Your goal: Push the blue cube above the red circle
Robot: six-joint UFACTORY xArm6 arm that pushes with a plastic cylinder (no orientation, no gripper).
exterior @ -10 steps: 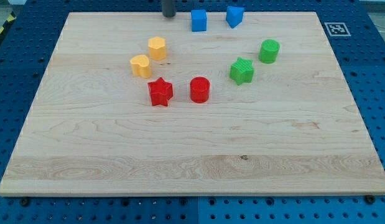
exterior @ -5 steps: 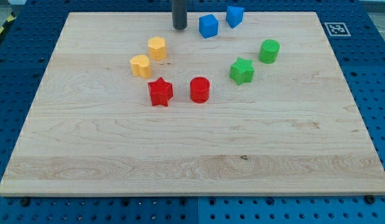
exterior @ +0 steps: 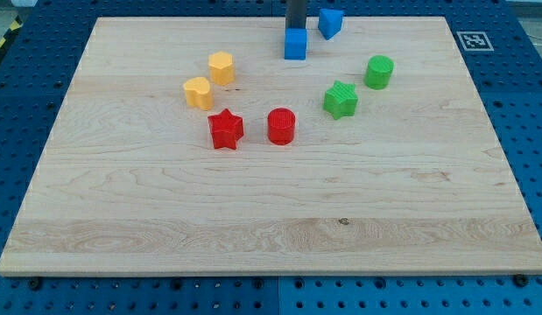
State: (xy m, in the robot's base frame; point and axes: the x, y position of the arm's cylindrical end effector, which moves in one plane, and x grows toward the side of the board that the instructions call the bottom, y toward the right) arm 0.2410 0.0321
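The blue cube (exterior: 295, 45) sits near the view's top, above and slightly right of the red circle (exterior: 281, 126), with a wide gap between them. My tip (exterior: 295, 29) stands directly behind the blue cube, on its top side, touching or nearly touching it; the cube hides the tip's very end. The rod rises out of the view's top edge.
A second blue block (exterior: 331, 22) lies just right of the rod. A red star (exterior: 225, 129) sits left of the red circle. Two yellow blocks (exterior: 221, 67) (exterior: 198, 92) lie at the left, and a green star (exterior: 341, 99) and green cylinder (exterior: 379, 71) at the right.
My tip moved right from the cube's left side to behind it. The blue cube shifted slightly down and right, and turned.
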